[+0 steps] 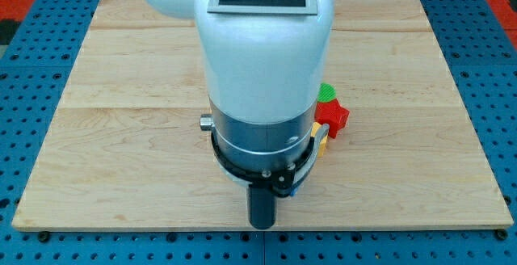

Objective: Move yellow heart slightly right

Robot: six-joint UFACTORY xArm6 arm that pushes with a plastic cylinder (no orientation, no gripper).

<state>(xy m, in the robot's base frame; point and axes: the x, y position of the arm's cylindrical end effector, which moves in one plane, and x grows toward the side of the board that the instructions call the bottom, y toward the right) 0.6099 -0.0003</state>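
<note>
Because this arm ends in a plain rod with no fingers to release or clench, you have only the tip (261, 225) to work with, and it sits near the board's bottom edge, just below the arm's wide white body (262, 63). From the tip, look toward two o'clock: a red block (333, 117), star-like in shape, pokes out past the arm's casing, a green block (326, 93) touches it at its twelve o'clock, and a thin sliver of yellow (321, 138) shows at its seven o'clock. You can take that sliver as the yellow heart, though its shape is mostly hidden behind the arm. The tip stands apart from all three, at roughly seven o'clock of the cluster, which probably suits a push toward three o'clock. The red block sits close on that side and may get shoved along on the wooden board (420, 136).
</note>
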